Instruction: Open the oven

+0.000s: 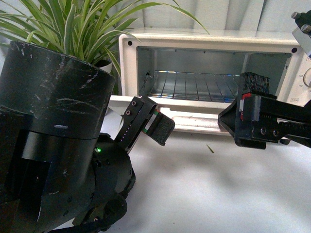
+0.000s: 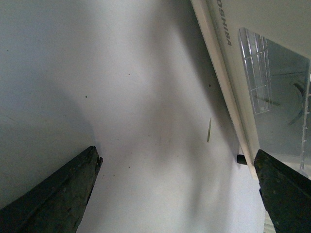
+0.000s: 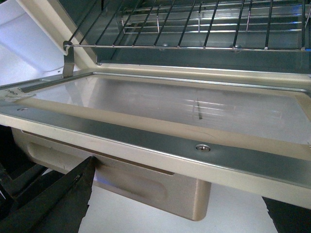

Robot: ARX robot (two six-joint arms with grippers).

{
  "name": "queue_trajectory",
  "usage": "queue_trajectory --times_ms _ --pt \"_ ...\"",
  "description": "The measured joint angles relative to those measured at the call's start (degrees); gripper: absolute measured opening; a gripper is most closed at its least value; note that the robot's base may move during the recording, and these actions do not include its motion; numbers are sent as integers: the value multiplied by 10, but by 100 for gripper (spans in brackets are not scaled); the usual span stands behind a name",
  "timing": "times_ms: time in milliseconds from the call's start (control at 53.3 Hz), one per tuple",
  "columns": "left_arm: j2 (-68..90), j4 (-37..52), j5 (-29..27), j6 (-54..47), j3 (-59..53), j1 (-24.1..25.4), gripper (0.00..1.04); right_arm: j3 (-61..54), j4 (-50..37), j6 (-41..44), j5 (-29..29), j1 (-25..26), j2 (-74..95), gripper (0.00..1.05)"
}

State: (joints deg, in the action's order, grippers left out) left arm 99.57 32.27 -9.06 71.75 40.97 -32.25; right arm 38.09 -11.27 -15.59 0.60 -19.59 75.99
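The cream-white oven (image 1: 209, 41) stands at the back of the table with its door (image 1: 194, 119) only partly lowered and the wire rack (image 1: 194, 87) showing inside. My left gripper (image 1: 148, 121) is open and empty, just in front of the door's left end. Its wrist view shows the gripper (image 2: 177, 160) over bare table beside the door glass (image 2: 272, 73). My right gripper (image 1: 243, 116) is open at the door's right front. In its wrist view the gripper (image 3: 180, 194) sits either side of the pale bar handle (image 3: 121, 179) without touching it. The door's inner glass (image 3: 194, 107) and the rack (image 3: 204, 24) lie beyond.
A striped-leaf plant (image 1: 73, 24) stands left of the oven. My left arm's dark body (image 1: 48, 121) fills the left of the front view. A small leaf scrap (image 1: 210, 148) lies on the white table (image 1: 218, 194). The oven's knobs (image 1: 306, 77) are at the far right.
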Motion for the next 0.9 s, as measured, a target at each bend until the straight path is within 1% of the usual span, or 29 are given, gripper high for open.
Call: queue_trajectory --times_ms 150,319,431,712,900 --pt "-5 -3 0 -15 -5 2 98 -18 21 -13 -21 -1 -48 95" --pt "-13 -10 -10 -41 -13 6 98 -29 45 -41 -9 0 -123 95" --pt "-18 -16 -16 -67 -18 9 98 -29 51 -47 -6 10 -156 95" --pt "-22 -19 -31 -107 -26 10 98 -37 58 -54 5 38 -173 95" --pt "-24 -21 -59 -162 -33 8 98 -43 58 -54 12 47 -174 95"
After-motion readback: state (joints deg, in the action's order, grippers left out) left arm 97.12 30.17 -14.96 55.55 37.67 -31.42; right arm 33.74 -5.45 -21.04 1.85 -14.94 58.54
